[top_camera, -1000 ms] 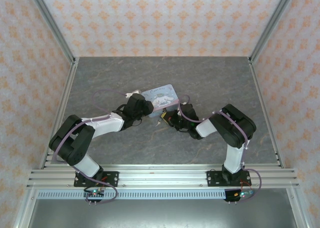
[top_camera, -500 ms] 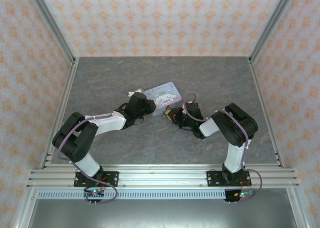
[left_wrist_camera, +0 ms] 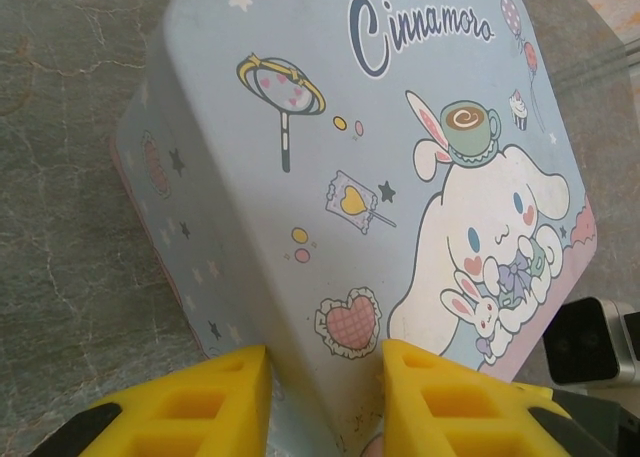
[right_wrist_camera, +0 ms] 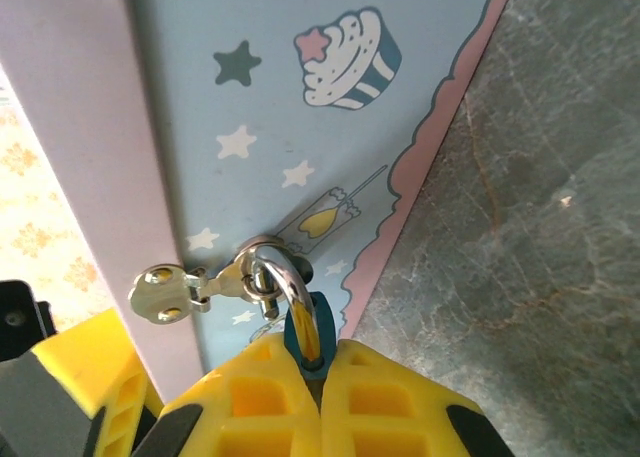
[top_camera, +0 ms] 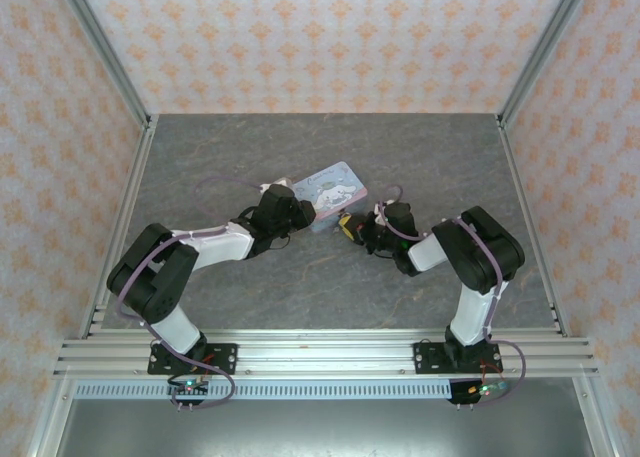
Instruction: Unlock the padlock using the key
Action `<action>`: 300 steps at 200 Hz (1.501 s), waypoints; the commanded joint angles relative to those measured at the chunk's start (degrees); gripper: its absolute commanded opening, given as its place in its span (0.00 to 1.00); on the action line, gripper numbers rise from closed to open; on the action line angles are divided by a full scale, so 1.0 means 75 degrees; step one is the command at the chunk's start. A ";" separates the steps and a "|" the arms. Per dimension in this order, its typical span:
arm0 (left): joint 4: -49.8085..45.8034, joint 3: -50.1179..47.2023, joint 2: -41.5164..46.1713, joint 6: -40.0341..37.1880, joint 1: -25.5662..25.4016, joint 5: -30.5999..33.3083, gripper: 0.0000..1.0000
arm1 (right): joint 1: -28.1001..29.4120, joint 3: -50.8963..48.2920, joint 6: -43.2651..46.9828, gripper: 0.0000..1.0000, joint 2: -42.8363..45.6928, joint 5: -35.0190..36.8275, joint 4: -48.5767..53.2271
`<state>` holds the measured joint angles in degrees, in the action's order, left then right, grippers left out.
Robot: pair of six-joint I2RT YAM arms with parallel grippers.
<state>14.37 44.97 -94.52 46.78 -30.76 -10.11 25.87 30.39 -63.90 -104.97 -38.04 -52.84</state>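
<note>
The pastel cartoon tin [top_camera: 330, 185] sits tilted at the table's middle. My left gripper [top_camera: 298, 213] is clamped on the tin's near corner [left_wrist_camera: 330, 307], one yellow finger [left_wrist_camera: 215, 397] on each side of the edge. The teal padlock [right_wrist_camera: 303, 329] hangs by its silvery shackle [right_wrist_camera: 283, 277] from the tin's latch [right_wrist_camera: 165, 292]. My right gripper [right_wrist_camera: 320, 382] is shut on the padlock's body, and its fingertips hide most of it. The key is hidden from view.
The grey stone-pattern table [top_camera: 440, 157] has bare room behind and to both sides of the tin. Aluminium posts and patterned walls [top_camera: 90, 127] close in the workspace. The right arm's black wrist [left_wrist_camera: 590, 342] shows beside the tin's right edge.
The tin and both grippers have shifted a little back and to the right. Both grips look the same as before.
</note>
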 commanded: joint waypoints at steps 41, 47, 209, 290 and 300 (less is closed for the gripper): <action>-0.3038 -0.0460 -0.0596 -0.0355 0.0055 0.0481 0.30 | -0.0593 0.0529 0.1688 0.00 0.0160 0.0234 0.3438; -0.3060 -0.0443 -0.0594 -0.0367 0.0059 0.0491 0.30 | -0.0611 0.0609 0.1772 0.00 0.0167 0.0228 0.3639; -0.2957 -0.0424 -0.0690 -0.0326 0.0028 0.0357 0.29 | -0.1329 0.0496 0.1045 0.00 0.0459 0.0315 0.2690; -0.4760 0.0783 0.0628 -0.1182 -0.0184 0.1159 0.61 | -0.1343 0.0249 0.1649 0.00 0.0537 0.0119 0.3131; -0.5011 0.1184 0.0575 -0.1345 -0.0267 0.1306 0.62 | -0.1333 0.0237 0.1660 0.00 0.0510 0.0084 0.3126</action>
<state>-12.45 47.81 -90.65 41.28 -31.57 -5.69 15.99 33.82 -52.84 -100.36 -39.64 -33.89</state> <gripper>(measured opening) 0.608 0.042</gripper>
